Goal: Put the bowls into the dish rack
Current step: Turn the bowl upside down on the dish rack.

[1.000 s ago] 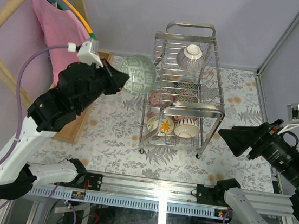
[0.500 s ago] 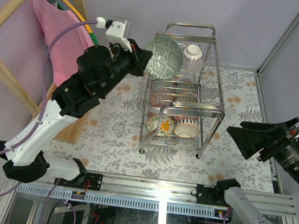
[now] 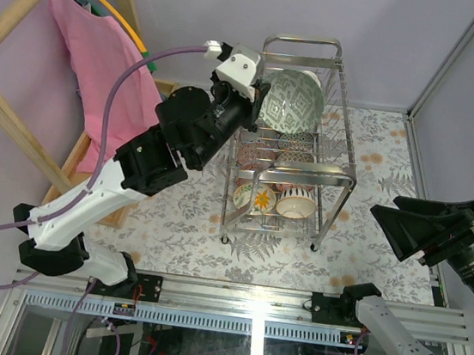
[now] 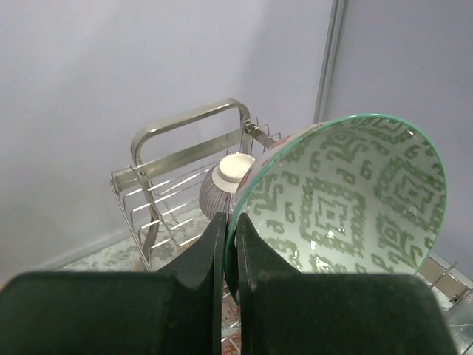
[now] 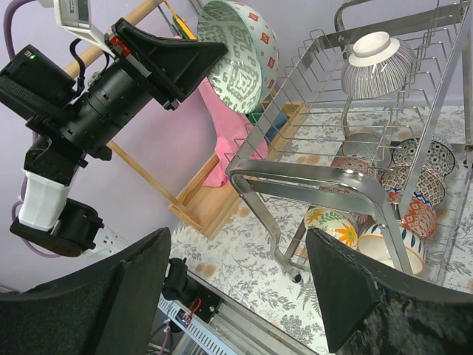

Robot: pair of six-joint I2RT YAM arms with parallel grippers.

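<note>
My left gripper (image 3: 253, 102) (image 4: 230, 237) is shut on the rim of a green-patterned bowl (image 3: 291, 100) (image 4: 347, 200) (image 5: 236, 52). It holds the bowl tilted on edge above the upper tier of the chrome dish rack (image 3: 341, 177) (image 4: 185, 122) (image 5: 310, 185). A grey striped bowl (image 4: 222, 188) (image 5: 378, 63) lies upside down on that tier, just behind the held bowl. Several patterned bowls (image 3: 256, 199) (image 5: 336, 225) fill the lower tier. My right gripper (image 3: 385, 204) (image 5: 238, 244) hangs open to the right of the rack, holding nothing.
A shallow wooden tray (image 3: 121, 202) (image 5: 222, 200) lies left of the rack. Behind it a pink cloth (image 3: 98, 39) hangs on a slanted wooden frame (image 3: 3, 105). A floral cloth (image 3: 179, 222) covers the table. Walls stand close behind and to the right.
The left arm has swung right and risen, carrying the green bowl from left of the rack to above its upper tier. The right gripper has drifted slightly right, still open.
</note>
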